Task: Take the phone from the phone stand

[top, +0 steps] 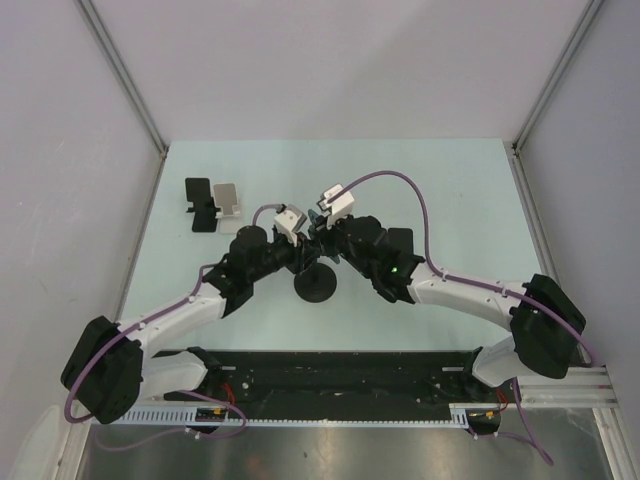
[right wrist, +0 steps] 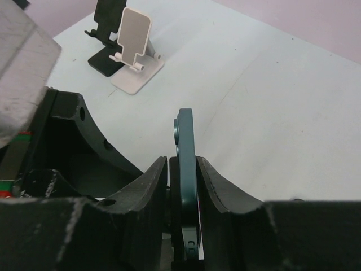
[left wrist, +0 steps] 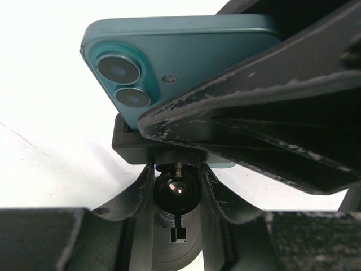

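My right claw (right wrist: 182, 165) sits narrow around the one phone (right wrist: 185, 141), grip unclear; left claw (left wrist: 177, 176) squeezes its stand (left wrist: 176, 195); two spare stands (top: 215, 205) at 10 o'clock.

Overhead rear view, plus two wrist views close on the phone (left wrist: 186, 51)

Bright, even light from overhead, with only faint, soft shadows. In the left wrist view the table (left wrist: 51, 113) behind the phone (left wrist: 186, 51) is blown out to white, a small glint sits on the phone stand (left wrist: 176, 191) just below it, and the nearest dark foreground is blurred
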`<state>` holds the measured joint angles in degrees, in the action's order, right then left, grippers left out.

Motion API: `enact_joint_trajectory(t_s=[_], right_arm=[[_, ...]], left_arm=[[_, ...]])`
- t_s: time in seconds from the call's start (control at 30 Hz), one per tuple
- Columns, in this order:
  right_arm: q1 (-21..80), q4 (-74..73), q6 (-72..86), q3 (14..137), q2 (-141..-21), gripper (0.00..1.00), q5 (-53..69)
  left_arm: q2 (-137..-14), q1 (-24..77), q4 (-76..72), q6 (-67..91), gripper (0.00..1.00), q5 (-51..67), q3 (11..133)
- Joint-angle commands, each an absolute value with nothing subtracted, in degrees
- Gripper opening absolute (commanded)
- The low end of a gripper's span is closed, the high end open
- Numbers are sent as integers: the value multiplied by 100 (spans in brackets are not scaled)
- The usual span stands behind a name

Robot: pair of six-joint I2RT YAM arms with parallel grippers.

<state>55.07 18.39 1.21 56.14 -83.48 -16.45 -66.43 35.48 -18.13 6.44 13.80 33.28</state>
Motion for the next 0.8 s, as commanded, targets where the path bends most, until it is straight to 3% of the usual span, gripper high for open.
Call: enact_joint_trajectory(t_s=[0.0,0.07,0.13,0.23,0.5,0.77], right_arm=[[5476,2355,18,5669,-8490,32,-1714],[5467,2329,18,5669,-8525,31,-1740],[5467,2233,17,5669,-8517,22,-1749],[5484,2022,-175,5669,-8377,0,-1740],[5519,749,-439,5704,-7770,0,-1556],[5563,334,-598,5704,-7374,0,-1283]], left_arm=[[-6460,3586,-2048,580,0,1248,3296],[-6469,3595,-2048,597,0,1222,3287],[-6460,3586,-2048,624,0,1126,3278],[-6469,3586,-2030,755,0,662,3252],[-6547,3560,-882,1484,0,-1817,3524],[-6618,3323,-369,1889,0,-2566,3577]])
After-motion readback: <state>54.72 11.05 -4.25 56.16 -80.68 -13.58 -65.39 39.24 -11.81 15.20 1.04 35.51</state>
